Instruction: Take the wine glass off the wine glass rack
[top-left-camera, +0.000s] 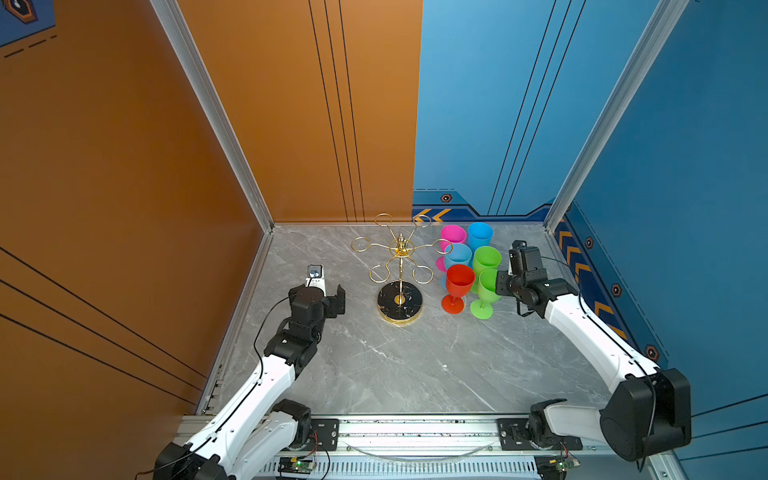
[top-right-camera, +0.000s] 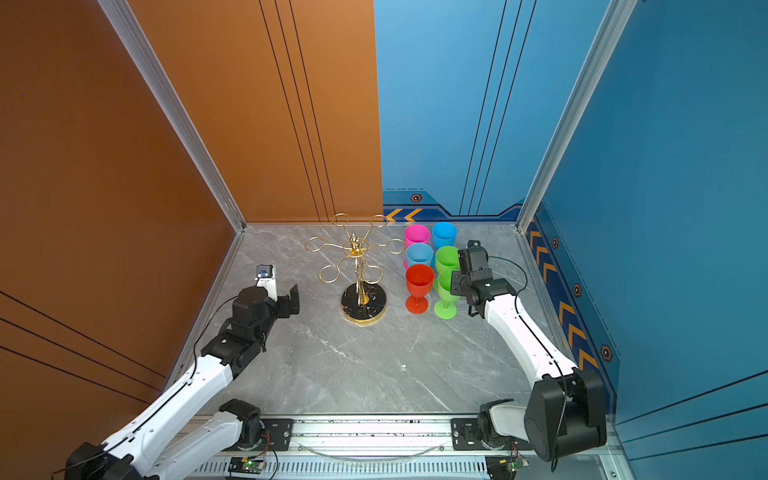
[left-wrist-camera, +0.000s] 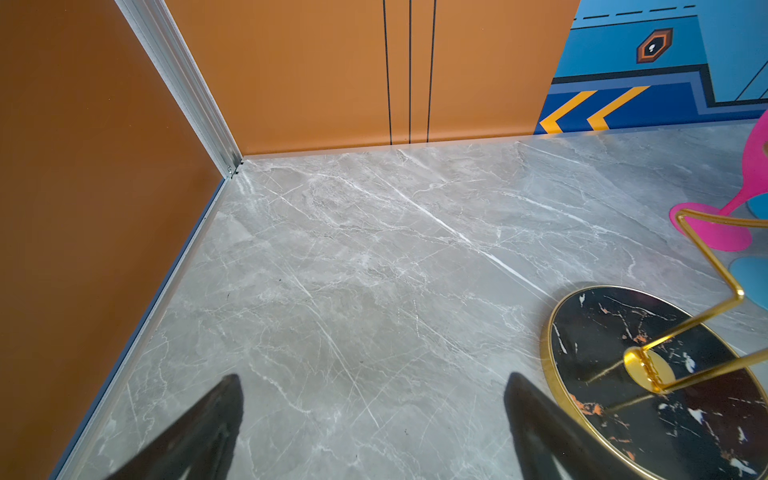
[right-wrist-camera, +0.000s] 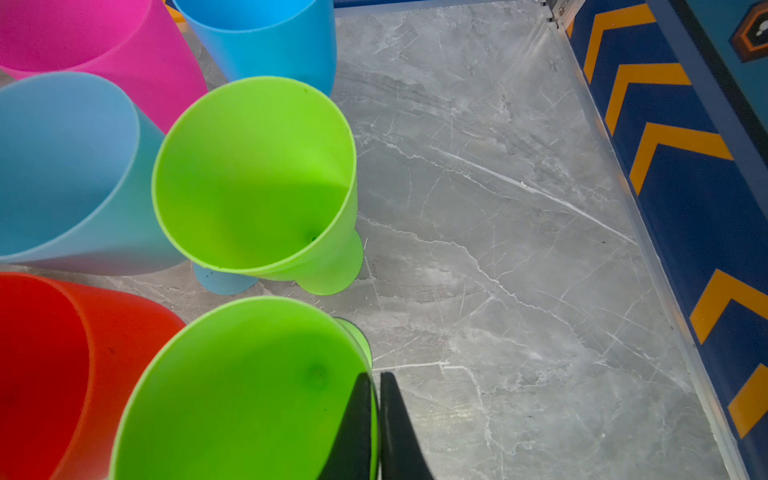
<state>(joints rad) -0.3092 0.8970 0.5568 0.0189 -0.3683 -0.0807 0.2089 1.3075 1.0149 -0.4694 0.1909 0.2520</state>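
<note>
The wine glass rack (top-left-camera: 400, 249) (top-right-camera: 356, 247) stands mid-table on its black marbled base (left-wrist-camera: 602, 328), and all its gold loops are empty. Several coloured wine glasses stand upright in a cluster to its right. My right gripper (right-wrist-camera: 376, 378) (top-left-camera: 498, 284) is shut on the rim of the front green wine glass (right-wrist-camera: 249, 395) (top-left-camera: 486, 286), one finger inside the bowl and one outside. That glass's foot rests on the table. My left gripper (left-wrist-camera: 374, 380) (top-left-camera: 340, 297) hangs open and empty over bare marble, left of the rack.
A red glass (top-left-camera: 459, 280), a second green glass (top-left-camera: 487, 259), a pink glass (top-left-camera: 453, 234) and two blue ones (top-left-camera: 480, 235) crowd close around the held glass. Walls close off the table's left, back and right sides.
</note>
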